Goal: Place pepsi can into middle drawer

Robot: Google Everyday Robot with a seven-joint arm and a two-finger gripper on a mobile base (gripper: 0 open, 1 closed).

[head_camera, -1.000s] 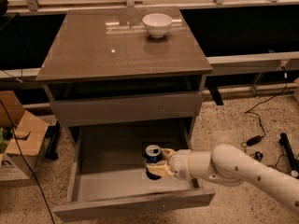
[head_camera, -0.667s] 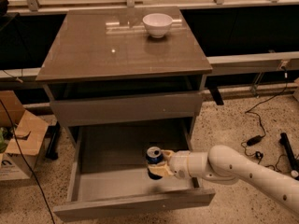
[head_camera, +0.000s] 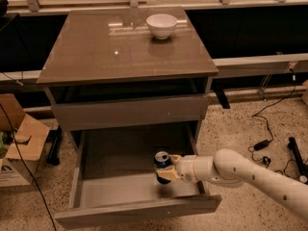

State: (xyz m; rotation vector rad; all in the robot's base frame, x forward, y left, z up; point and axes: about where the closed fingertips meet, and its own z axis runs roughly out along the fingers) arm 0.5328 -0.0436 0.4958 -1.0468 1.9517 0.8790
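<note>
The end effector (head_camera: pixel 166 170) sat inside the open middle drawer (head_camera: pixel 120 192), clamped on the pepsi can (head_camera: pixel 162 160), out past the front edge of the tabletop (head_camera: pixel 106 52) toward its right corner. A white bowl (head_camera: pixel 161 25) stood near the back edge.

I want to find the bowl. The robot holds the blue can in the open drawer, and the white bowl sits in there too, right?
Not quite. The camera view shows the white bowl on the cabinet top, not in the middle drawer. The end effector does hold the pepsi can inside that open drawer.
</note>
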